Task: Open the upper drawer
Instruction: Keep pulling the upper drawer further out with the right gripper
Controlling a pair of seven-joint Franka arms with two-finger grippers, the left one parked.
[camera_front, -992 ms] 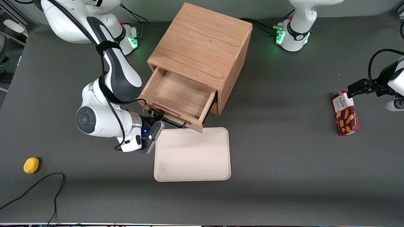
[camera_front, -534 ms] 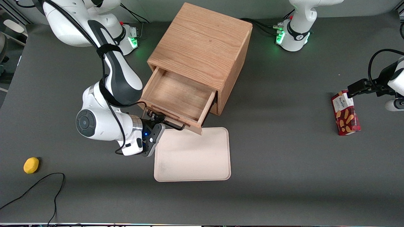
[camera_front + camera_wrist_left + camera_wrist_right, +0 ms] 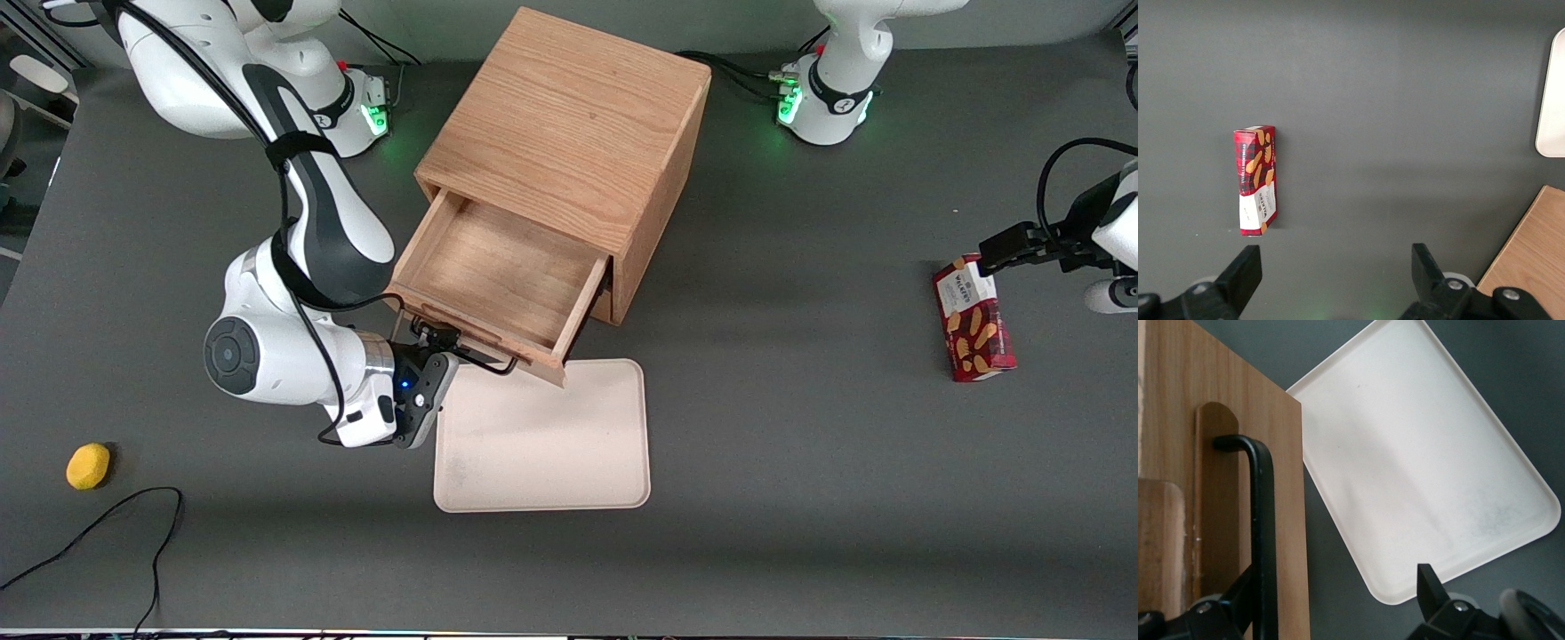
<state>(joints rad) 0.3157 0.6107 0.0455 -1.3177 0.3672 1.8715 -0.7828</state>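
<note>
Front view: one red biscuit box (image 3: pixel 973 320), its label too small to read, lies toward the parked arm's end of the tabletop (image 3: pixel 800 498). One upper drawer (image 3: pixel 498 280) stands pulled out of the cabinet (image 3: pixel 569 124), its front overhanging one tray (image 3: pixel 542 440). The tool (image 3: pixel 442 342) sits spread wide at the black handle (image 3: pixel 1262 520), gripping nothing. One yellow ball (image 3: pixel 88 466) lies apart.
</note>
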